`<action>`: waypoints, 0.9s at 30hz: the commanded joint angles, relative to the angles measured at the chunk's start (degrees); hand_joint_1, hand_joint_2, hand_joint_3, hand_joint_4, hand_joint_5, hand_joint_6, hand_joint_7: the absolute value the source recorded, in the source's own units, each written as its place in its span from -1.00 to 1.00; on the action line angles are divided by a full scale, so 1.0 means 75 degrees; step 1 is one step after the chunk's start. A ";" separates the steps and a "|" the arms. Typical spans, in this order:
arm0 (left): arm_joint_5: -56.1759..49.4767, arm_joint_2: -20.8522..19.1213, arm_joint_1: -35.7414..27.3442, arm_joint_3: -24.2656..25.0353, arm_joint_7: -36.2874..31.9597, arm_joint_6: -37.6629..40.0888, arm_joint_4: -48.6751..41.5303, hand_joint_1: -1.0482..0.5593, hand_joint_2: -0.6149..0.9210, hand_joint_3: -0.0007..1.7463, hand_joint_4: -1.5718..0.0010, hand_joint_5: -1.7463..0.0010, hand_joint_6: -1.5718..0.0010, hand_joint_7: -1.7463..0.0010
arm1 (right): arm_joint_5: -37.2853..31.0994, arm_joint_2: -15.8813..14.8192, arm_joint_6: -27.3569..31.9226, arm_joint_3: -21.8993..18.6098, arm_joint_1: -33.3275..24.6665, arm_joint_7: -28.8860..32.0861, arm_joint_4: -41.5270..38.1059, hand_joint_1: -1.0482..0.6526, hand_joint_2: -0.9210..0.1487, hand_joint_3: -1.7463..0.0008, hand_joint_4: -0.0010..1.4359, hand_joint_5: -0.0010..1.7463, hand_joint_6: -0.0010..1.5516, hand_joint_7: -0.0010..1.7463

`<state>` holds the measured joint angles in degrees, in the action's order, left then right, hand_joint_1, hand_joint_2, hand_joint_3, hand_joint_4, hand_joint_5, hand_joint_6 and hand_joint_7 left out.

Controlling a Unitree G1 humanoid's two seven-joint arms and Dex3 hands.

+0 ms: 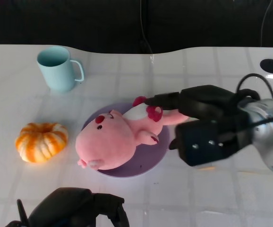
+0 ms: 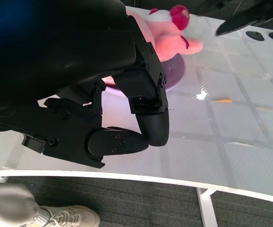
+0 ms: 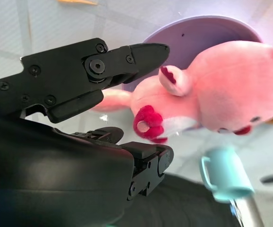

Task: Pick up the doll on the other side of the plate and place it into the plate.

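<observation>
White table (image 1: 212,198) | doll (image 1: 115,142) on plate (image 1: 157,151) | right hand (image 1: 198,120) beside, fingers apart

Light fell bright and even from above, washing the white bench (image 1: 212,189) pale in the head view, with a small hot glint near its far edge and soft sheen across the surface. Shadows under the plate (image 1: 156,156) stayed faint. The background beyond the bench was nearly black. In the left wrist view, glare spots lay on the glossy bench, and the left hand (image 2: 103,113) loomed dark and soft-edged. In the right wrist view the teal mug (image 3: 226,175) was blurred, and the doll (image 3: 231,90) looked slightly overexposed.
</observation>
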<state>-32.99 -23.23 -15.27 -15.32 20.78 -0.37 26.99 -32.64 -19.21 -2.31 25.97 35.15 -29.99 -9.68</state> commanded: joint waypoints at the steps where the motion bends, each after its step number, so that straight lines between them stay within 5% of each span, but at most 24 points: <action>1: 0.0000 -0.0066 0.0004 0.0009 0.0023 0.0022 0.0036 -0.09 1.00 -0.54 0.09 -0.49 0.03 0.03 | 0.0232 -0.0381 -0.0383 -0.0463 -0.0576 0.0379 0.0690 -0.77 -1.00 0.85 -0.58 -0.85 -0.79 -0.98; 6: -0.0062 -0.0028 0.0040 -0.0061 0.0052 0.0120 0.0105 -0.09 1.00 -0.54 0.09 -0.49 0.03 0.02 | 0.0673 -0.0664 -0.0787 -0.1204 -0.1537 0.0755 0.1561 -0.68 -1.00 0.80 -0.48 -0.80 -0.72 -0.95; 13: 0.0002 -0.0041 0.0032 -0.0052 0.0067 0.0186 0.0176 -0.10 1.00 -0.53 0.09 -0.48 0.04 0.01 | 0.1148 -0.0795 -0.0827 -0.2089 -0.3195 0.1148 0.2738 -0.34 -1.00 0.87 -0.03 -0.57 -0.28 -0.78; 19: -0.0044 -0.0072 0.0047 -0.0043 0.0078 0.0220 0.0192 -0.10 1.00 -0.56 0.09 -0.53 0.06 -0.05 | 0.1564 -0.0523 -0.0926 -0.2405 -0.4193 0.1603 0.3160 0.14 -0.98 0.88 0.21 0.19 0.23 -0.56; 20: -0.0056 -0.0079 0.0046 -0.0044 0.0090 0.0234 0.0202 -0.10 1.00 -0.56 0.09 -0.53 0.07 -0.05 | 0.1635 -0.0503 -0.0850 -0.2432 -0.4293 0.1586 0.3239 0.18 -0.91 0.77 0.20 0.33 0.26 -0.49; 23: -0.0018 -0.0097 0.0038 -0.0022 0.0094 0.0218 0.0213 -0.11 1.00 -0.55 0.10 -0.53 0.07 -0.05 | 0.1850 -0.0521 -0.0636 -0.2495 -0.4587 0.1421 0.3532 0.28 -0.21 -0.18 0.20 0.81 0.26 -0.06; 27: 0.0103 -0.0092 0.0037 0.0034 0.0072 0.0184 0.0202 -0.09 1.00 -0.56 0.09 -0.55 0.07 -0.06 | 0.1753 -0.0648 -0.1101 -0.2444 -0.4849 0.1521 0.3285 0.29 0.09 -0.53 0.30 0.91 0.20 0.44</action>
<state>-32.83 -23.13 -14.80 -15.72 20.79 0.95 27.89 -19.61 -22.99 -9.43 7.90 -0.48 -19.05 15.87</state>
